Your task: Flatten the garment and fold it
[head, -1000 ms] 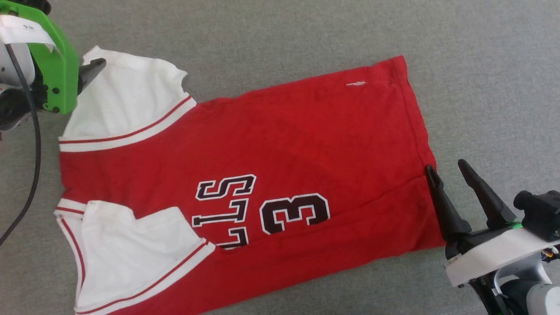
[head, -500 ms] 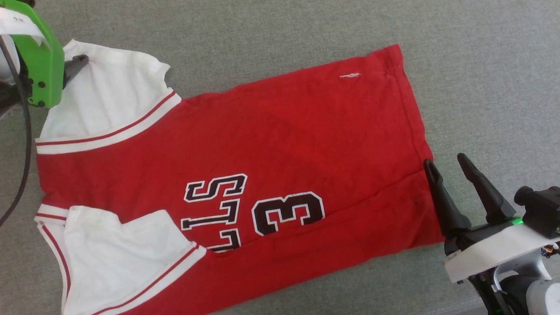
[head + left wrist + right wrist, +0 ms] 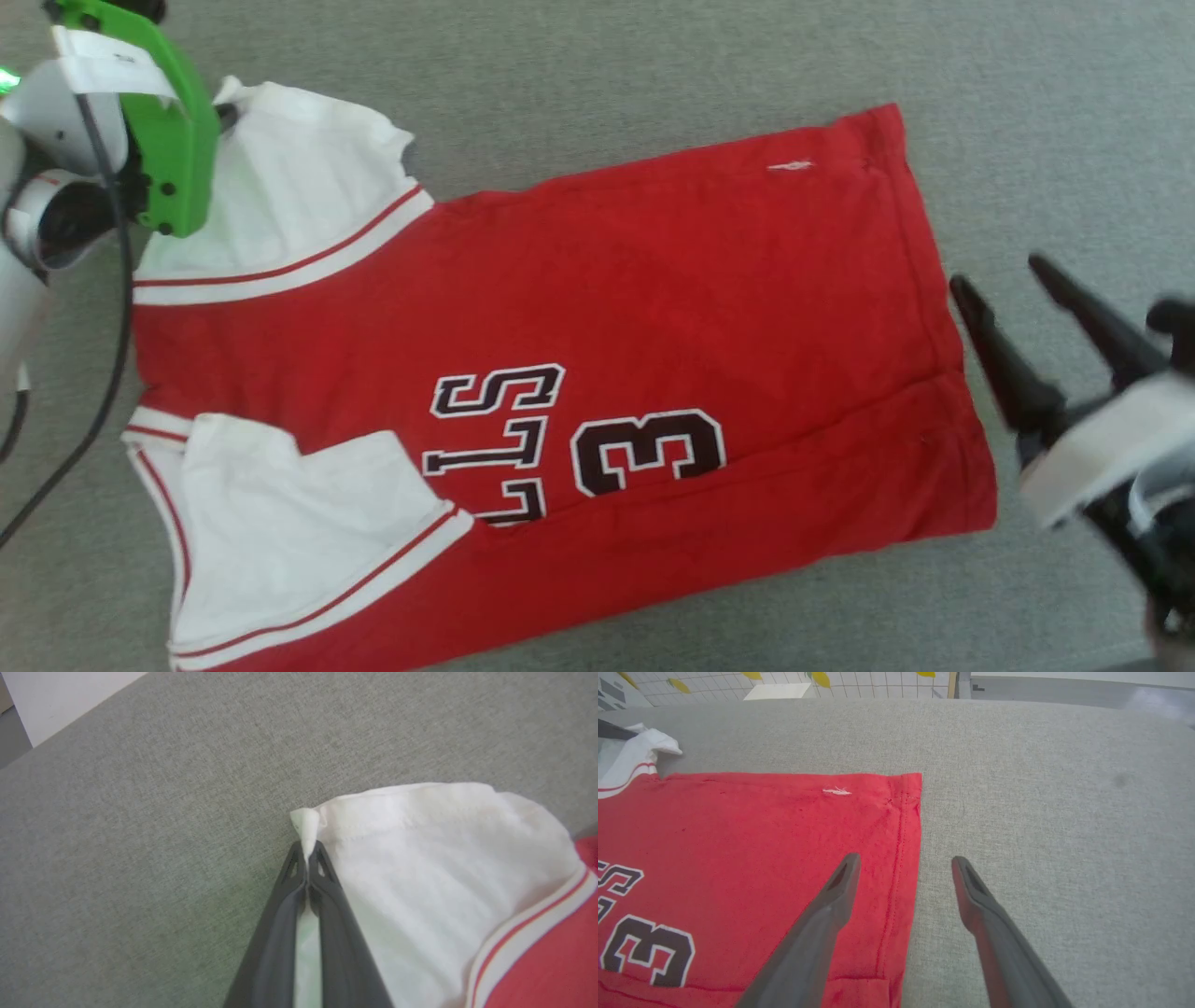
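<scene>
Garment status: red soft-fabric jersey shirt (image 3: 653, 299) with white short sleeves and a black "3" lies face-up, mostly flat on the grey cloth-covered desk (image 3: 653, 56), with the near sleeve folded in over the chest. Left gripper (image 3: 307, 851) jaws are clenched on the outer corner of the far white sleeve (image 3: 420, 868); right gripper (image 3: 906, 858) jaws are released, astride the bottom hem, grasping nothing. Reads as the folding step: the next move likely calls for the right side securing the far corner of the hem so both grippers can fold the far side over.
</scene>
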{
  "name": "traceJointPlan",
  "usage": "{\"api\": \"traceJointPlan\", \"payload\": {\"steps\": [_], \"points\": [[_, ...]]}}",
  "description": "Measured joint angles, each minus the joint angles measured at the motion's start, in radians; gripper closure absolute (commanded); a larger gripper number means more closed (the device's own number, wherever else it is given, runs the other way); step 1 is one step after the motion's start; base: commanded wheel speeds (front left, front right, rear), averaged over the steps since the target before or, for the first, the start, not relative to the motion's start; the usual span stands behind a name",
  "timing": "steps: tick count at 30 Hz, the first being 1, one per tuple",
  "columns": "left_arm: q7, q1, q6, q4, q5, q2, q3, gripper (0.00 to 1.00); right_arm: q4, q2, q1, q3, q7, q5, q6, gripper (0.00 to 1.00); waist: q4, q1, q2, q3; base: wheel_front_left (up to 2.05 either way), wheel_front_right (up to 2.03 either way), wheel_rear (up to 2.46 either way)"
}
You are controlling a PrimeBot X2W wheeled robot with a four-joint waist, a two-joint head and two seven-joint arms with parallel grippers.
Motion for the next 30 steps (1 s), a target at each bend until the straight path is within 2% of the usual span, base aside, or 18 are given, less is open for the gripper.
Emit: {"api": "traceJointPlan", "payload": {"steps": [5,11,18,27,28,29,30], "points": [[-0.021,-0.003,0.0,-0.045,-0.008,-0.014,-0.037,1.0,0.096,-0.119,-0.199,0.052,0.222,0.081,0.0,0.0,0.041,0.0,0.0,-0.008,0.0,0.0,0.0],[-0.047,-0.028,0.0,-0.085,-0.016,-0.016,-0.08,1.0,0.295,-0.204,-0.429,0.172,0.362,0.113,0.0,0.0,0.086,0.0,0.0,0.004,0.0,0.0,0.0],[-0.086,-0.054,0.0,-0.108,-0.025,-0.023,-0.126,1.0,0.47,-0.247,-0.6,0.315,0.374,0.096,0.0,0.0,0.123,0.0,0.0,0.028,0.0,0.0,0.0],[-0.126,-0.074,0.0,-0.114,-0.059,-0.026,-0.181,1.0,0.594,-0.273,-0.693,0.437,0.354,0.098,0.0,0.0,0.143,-0.0001,0.0,0.023,0.0,0.0,0.0],[-0.128,-0.077,0.0,-0.113,-0.062,-0.026,-0.186,1.0,0.602,-0.275,-0.7,0.449,0.352,0.101,0.0,0.54,0.144,-0.0001,0.0,0.023,0.0,0.0,0.0],[-0.134,-0.078,0.0,-0.113,-0.065,-0.026,-0.189,1.0,0.607,-0.277,-0.705,0.459,0.351,0.106,0.0,1.0,0.145,-0.0001,0.0,0.023,0.0,0.0,0.0],[-0.136,-0.079,0.0,-0.113,-0.068,-0.026,-0.193,1.0,0.611,-0.28,-0.711,0.47,0.346,0.111,0.0,1.0,0.146,-0.0001,0.0,0.023,0.0,0.0,0.0]]}}
